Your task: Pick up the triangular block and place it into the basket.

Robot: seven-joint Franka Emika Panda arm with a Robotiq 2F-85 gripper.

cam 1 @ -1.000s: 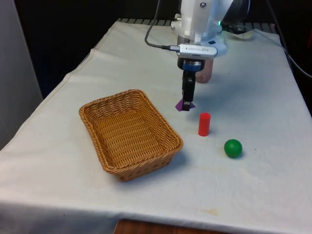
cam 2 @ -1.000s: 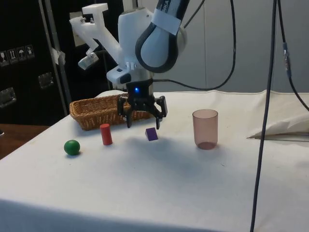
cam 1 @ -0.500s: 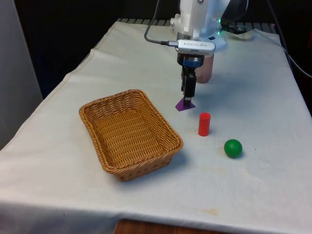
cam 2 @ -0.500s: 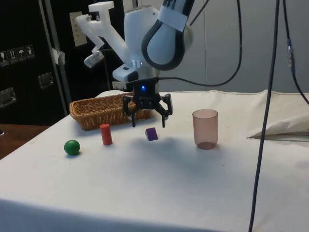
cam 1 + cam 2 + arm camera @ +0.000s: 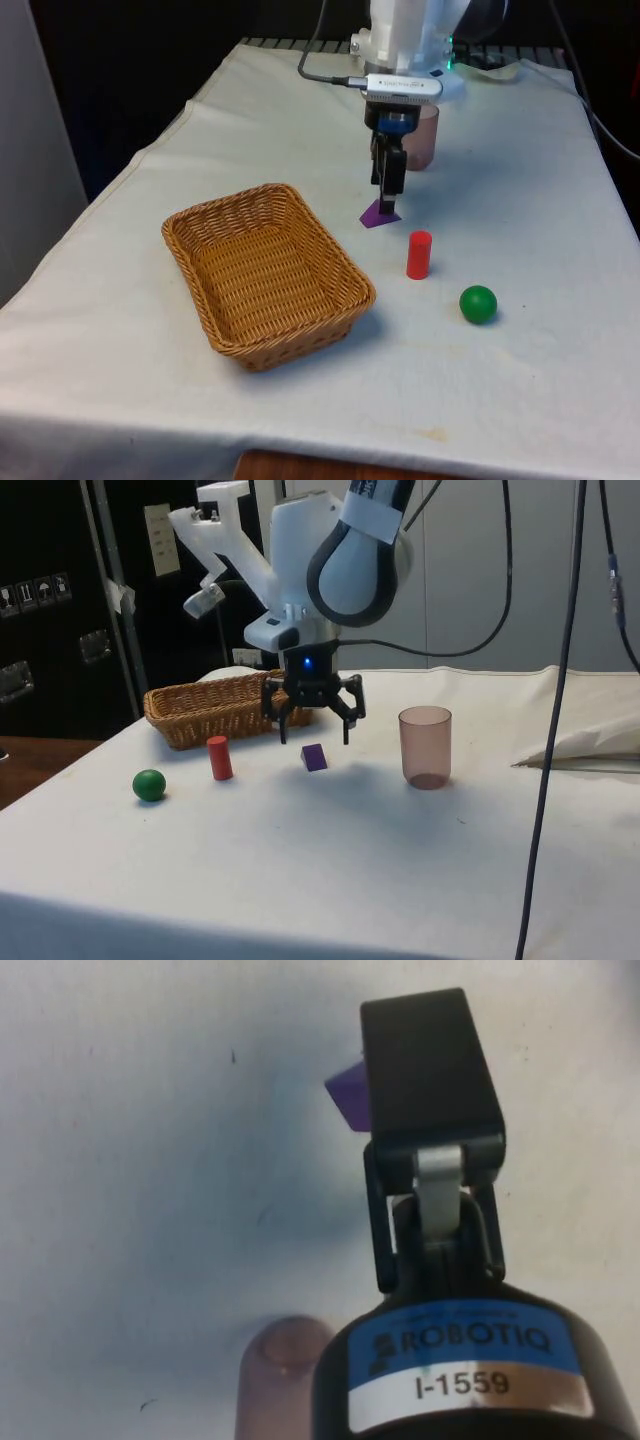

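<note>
Black tool (image 5: pixel 314 724), fingers spread wide, just above a smooth purple triangular block (image 5: pixel 314 757), woven wicker basket (image 5: pixel 266 272) nearby.

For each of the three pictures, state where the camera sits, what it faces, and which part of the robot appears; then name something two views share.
Front view: looks across the table at the basket and purple triangular block; shows the arm and tool.
Side view: at the table's side, facing dark cabinets; shows the arm, with the open tool above the block.
Wrist view: on the wrist, looking down at the cloth; shows one finger.
Shared: front and side views both show the red cylinder, green ball and cup.
</note>
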